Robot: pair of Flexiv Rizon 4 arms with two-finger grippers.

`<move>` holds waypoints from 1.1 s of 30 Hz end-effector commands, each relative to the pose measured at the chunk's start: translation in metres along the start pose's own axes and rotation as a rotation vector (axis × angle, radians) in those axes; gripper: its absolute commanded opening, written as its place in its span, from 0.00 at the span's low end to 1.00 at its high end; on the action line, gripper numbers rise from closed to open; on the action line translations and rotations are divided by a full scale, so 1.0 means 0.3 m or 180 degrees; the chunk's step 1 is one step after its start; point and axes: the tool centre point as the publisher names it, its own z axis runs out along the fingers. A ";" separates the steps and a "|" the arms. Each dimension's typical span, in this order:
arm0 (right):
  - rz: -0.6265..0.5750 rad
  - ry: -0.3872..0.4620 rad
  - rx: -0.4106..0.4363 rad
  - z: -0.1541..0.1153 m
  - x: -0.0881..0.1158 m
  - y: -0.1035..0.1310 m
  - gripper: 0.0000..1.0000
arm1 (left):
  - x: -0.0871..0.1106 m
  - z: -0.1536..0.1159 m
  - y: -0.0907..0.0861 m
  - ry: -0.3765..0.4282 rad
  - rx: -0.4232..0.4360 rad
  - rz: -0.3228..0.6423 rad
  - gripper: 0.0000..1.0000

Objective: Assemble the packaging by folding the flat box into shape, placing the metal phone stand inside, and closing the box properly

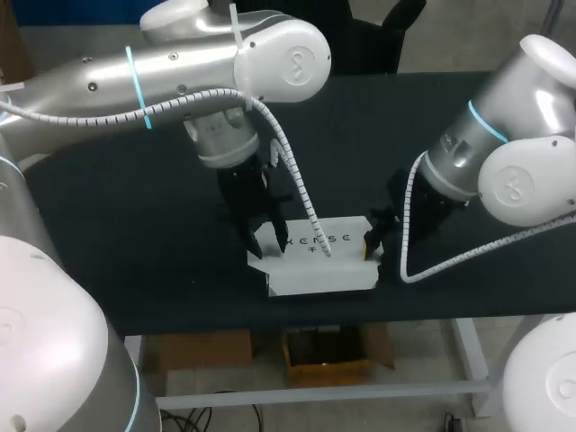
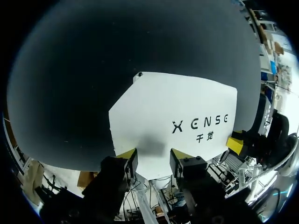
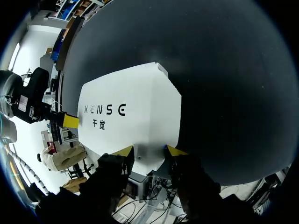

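Evidently folding stage: box (image 1: pixel 319 265) folded into shape, left gripper (image 2: pixel 153 161) and right gripper (image 3: pixel 150 151) part-open at its ends. Next, likely: pinch an edge, lift.

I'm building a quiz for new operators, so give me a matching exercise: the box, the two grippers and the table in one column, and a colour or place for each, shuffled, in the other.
Things:
1. box
2. left gripper
3. right gripper
4. table

Colour or place:
A. black
B. at the box's right end, seen from the head view
C. white with dark print on top
D. at the box's left end, seen from the head view

Pairs: 1-C, 2-D, 3-B, 4-A
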 end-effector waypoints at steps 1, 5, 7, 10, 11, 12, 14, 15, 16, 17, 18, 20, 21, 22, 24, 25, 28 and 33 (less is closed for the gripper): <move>-0.0007 0.0014 -0.0034 0.002 -0.005 -0.007 0.41 | -0.016 0.011 0.027 0.0034 0.0100 0.0004 0.45; -0.0006 0.0026 -0.0031 0.005 -0.006 -0.005 0.40 | -0.021 0.019 0.027 0.0050 0.0136 0.0030 0.45; -0.0003 0.0033 -0.0038 0.008 -0.009 -0.004 0.41 | -0.022 0.024 0.028 0.0055 0.0156 0.0058 0.45; -0.0005 0.0055 -0.0073 0.010 -0.014 -0.003 0.41 | -0.022 0.028 0.031 0.0069 0.0192 0.0111 0.45; -0.0007 0.0057 -0.0078 0.010 -0.016 -0.001 0.41 | -0.021 0.028 0.032 0.0070 0.0202 0.0133 0.45; -0.0014 0.0058 -0.0089 0.010 -0.018 0.003 0.41 | -0.020 0.029 0.033 0.0064 0.0223 0.0160 0.46; -0.0040 0.0071 -0.0121 0.005 -0.019 0.012 0.41 | -0.018 0.030 0.035 0.0055 0.0239 0.0161 0.46; -0.0048 0.0076 -0.0134 0.002 -0.018 0.015 0.41 | -0.016 0.030 0.036 0.0046 0.0249 0.0170 0.46; -0.0065 0.0078 -0.0148 -0.001 -0.017 0.020 0.41 | -0.014 0.030 0.037 0.0043 0.0254 0.0172 0.46; -0.0078 0.0075 -0.0157 -0.003 -0.015 0.024 0.41 | -0.012 0.030 0.037 0.0037 0.0257 0.0173 0.46; -0.0084 0.0072 -0.0159 -0.004 -0.013 0.030 0.41 | -0.010 0.030 0.037 0.0029 0.0261 0.0177 0.46; -0.0122 0.0063 -0.0160 -0.004 -0.009 0.042 0.42 | -0.007 0.029 0.036 0.0012 0.0270 0.0177 0.46; -0.0130 0.0063 -0.0158 -0.004 -0.007 0.045 0.42 | -0.006 0.029 0.036 0.0006 0.0273 0.0176 0.46; -0.0140 0.0062 -0.0158 -0.004 -0.005 0.050 0.41 | -0.005 0.029 0.036 0.0003 0.0280 0.0184 0.46; -0.0161 0.0064 -0.0162 -0.003 0.000 0.057 0.42 | -0.001 0.031 0.039 -0.0004 0.0303 0.0200 0.46; -0.0168 0.0067 -0.0165 -0.002 0.001 0.060 0.42 | -0.001 0.033 0.039 -0.0002 0.0310 0.0211 0.46; -0.0194 0.0081 -0.0176 0.002 0.002 0.066 0.42 | -0.001 0.043 0.043 0.0001 0.0353 0.0232 0.47; -0.0236 0.0102 -0.0214 0.010 0.003 0.068 0.42 | -0.006 0.058 0.050 0.0055 0.0454 0.0247 0.47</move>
